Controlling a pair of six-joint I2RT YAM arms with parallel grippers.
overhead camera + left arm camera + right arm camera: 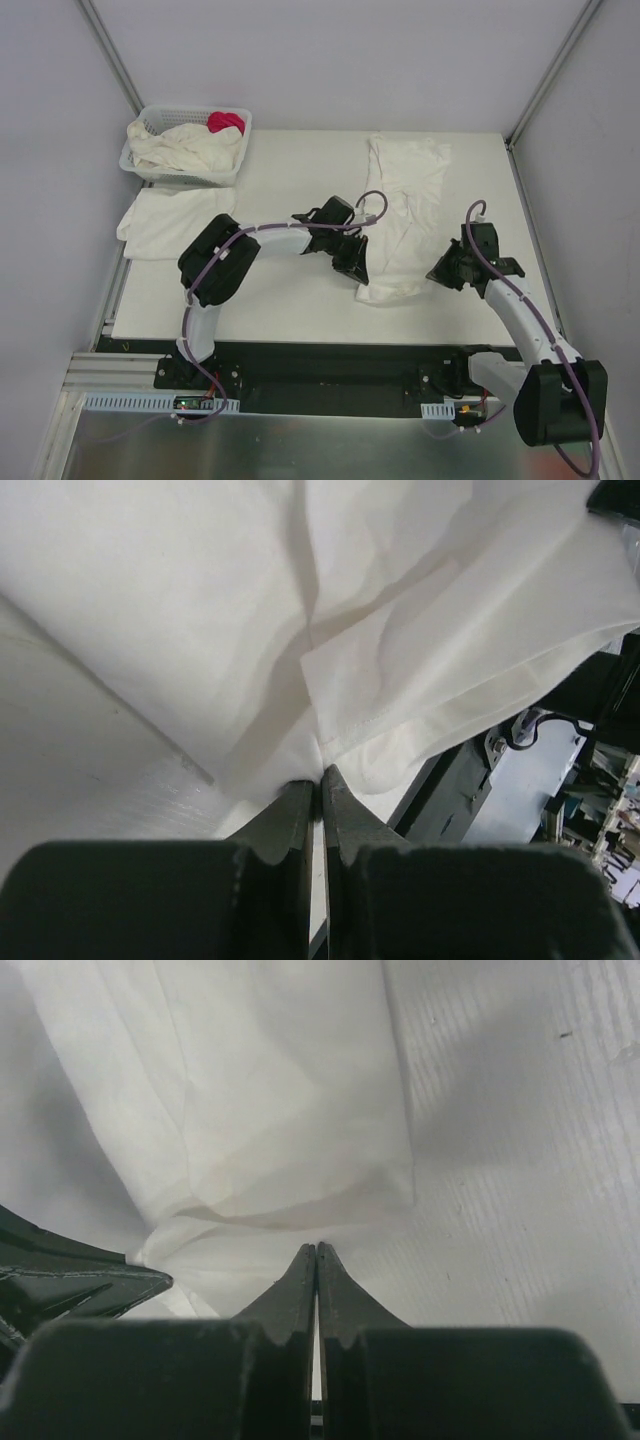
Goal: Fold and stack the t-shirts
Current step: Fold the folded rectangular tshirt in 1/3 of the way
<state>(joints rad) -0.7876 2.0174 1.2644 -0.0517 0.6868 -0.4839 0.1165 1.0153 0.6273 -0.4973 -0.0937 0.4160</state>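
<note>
White tabletop (290, 180), grey walls (330, 60). Left gripper (354, 268) and right gripper (438, 272) are clenched shut, with a t-shirt (405, 200) hem between them.

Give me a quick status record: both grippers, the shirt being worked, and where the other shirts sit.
spread shirt: long strip, centre-right on table
left gripper: shut, tips at its near hem; grip unclear
right gripper: shut, tips at same hem; grip unclear
folded shirt: flat, near side of basket
basket contents: crumpled shirts, pink-red cloth
</note>
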